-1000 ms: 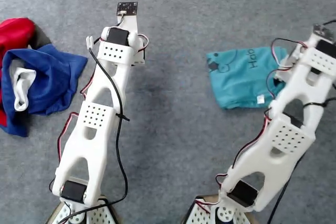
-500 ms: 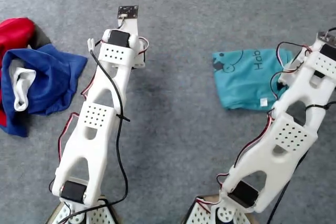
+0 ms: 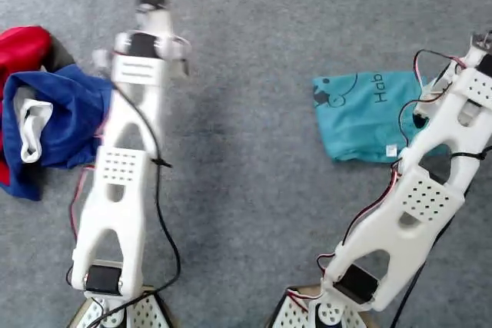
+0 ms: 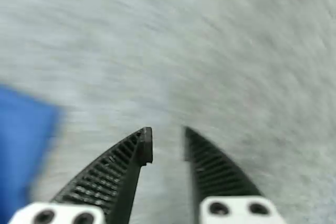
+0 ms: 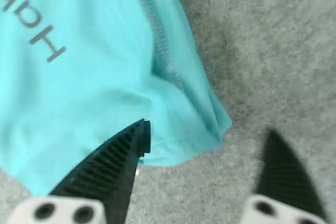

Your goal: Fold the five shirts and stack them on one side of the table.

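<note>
One folded teal shirt (image 3: 361, 117) is lying on the right side of your grey counter (image 3: 254, 190), its long axis running side to side. Your right pincer (image 5: 209, 132) is hanging wide apart over one corner of it, gripping nothing. On the left side, one blue shirt (image 3: 65, 117) is sitting crumpled against one red shirt (image 3: 23, 48), with one white garment (image 3: 31, 128) in its folds, and your left pincer (image 4: 168, 145) is hovering near the blue cloth, fingers parted narrowly and empty.
</note>
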